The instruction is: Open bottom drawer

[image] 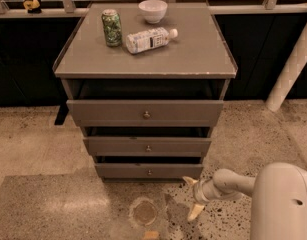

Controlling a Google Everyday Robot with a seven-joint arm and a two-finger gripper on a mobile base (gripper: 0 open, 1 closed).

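The grey cabinet has three drawers, each pulled out a little. The bottom drawer (149, 171) is the lowest and narrowest front, with a tiny round metal knob (149, 172) at its centre. My gripper (189, 199) hovers just above the floor, to the right of and slightly below the bottom drawer's right corner. Its two pale fingers (194, 213) are spread open and hold nothing. It is apart from the drawer front.
The middle drawer (148, 147) and top drawer (145, 113) are above. On the cabinet top (193, 54) are a green can (111, 27), a lying plastic bottle (149, 39) and a white bowl (153, 10). A white post (292, 66) stands at the right. My arm's white body (283, 204) fills the lower right.
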